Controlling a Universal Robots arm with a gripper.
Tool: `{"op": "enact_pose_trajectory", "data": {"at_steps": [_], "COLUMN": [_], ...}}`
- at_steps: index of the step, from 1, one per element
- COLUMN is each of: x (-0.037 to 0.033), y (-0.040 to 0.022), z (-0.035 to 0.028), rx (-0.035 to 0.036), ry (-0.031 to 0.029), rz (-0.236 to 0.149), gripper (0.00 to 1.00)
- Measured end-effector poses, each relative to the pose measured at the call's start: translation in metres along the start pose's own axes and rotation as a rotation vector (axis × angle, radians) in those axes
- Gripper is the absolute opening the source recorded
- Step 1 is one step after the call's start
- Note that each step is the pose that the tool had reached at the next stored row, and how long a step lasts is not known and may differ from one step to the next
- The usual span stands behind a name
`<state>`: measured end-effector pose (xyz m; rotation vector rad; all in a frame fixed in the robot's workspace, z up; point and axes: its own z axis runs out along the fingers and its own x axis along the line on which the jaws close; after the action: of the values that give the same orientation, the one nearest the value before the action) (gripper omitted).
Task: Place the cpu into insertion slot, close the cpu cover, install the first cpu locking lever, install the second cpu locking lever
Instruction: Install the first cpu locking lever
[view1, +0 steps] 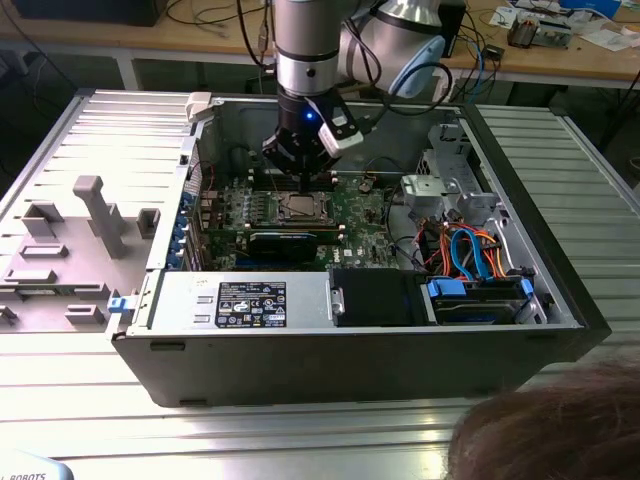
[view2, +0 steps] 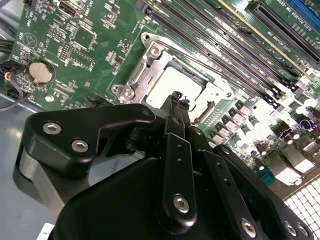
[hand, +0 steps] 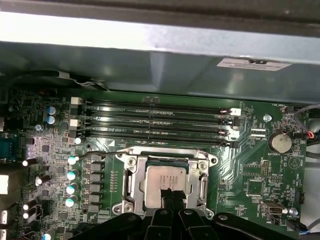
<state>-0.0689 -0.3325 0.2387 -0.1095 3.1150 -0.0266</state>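
The cpu (hand: 167, 176), a square chip with a dull silver top, lies flat in the insertion slot (hand: 206, 161) on the green motherboard (hand: 250, 170). The cpu cover (hand: 131, 182), a silvery frame, lies down around the chip. A thin wire lever (hand: 100, 154) runs along the socket's edge. My gripper (hand: 170, 194) hangs straight over the chip with its black fingers pressed together and nothing between them. In the second wrist view the gripper (view2: 177, 97) points at the cpu (view2: 165, 82); whether it touches I cannot tell. In the exterior view the gripper (view1: 300, 180) stands just above the cpu (view1: 300, 208).
Long black memory slots (hand: 155, 120) run beside the socket, and a coin battery (hand: 279, 142) sits on the board. The case wall (hand: 150, 65) rises close behind. A black card (view1: 290, 242), a power supply (view1: 250, 300) and cables (view1: 470, 250) surround the board. A person's hair (view1: 560, 430) shows at the exterior view's right.
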Motion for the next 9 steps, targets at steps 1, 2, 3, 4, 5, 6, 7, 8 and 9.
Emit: {"op": "enact_pose_trajectory", "data": {"at_steps": [1,2,3,4,5,6,7,8,9], "x": [0.0015,0.0026,0.0039,0.0063,0.0072,0.0089,0.0101,0.0110,0.0126], "y": [0.0001,0.0002,0.0002,0.0004,0.0005,0.0006,0.0007,0.0008,0.0009], "z": [-0.0001,-0.0001,-0.0001,-0.0002,-0.0002,-0.0002,-0.0003,-0.0003,-0.0003], "rx": [0.0000,0.0000,0.0001,0.0000,0.0000,0.0000,0.0000,0.0000,0.0001], "ry": [0.0000,0.0000,0.0001,0.0000,0.0000,0.0000,0.0000,0.0000,0.0000], "rz": [0.000,0.000,0.000,0.000,0.000,0.000,0.000,0.000,0.000], "gripper": [0.11,0.11,0.11,0.11,0.11,0.11,0.11,0.11,0.11]}}
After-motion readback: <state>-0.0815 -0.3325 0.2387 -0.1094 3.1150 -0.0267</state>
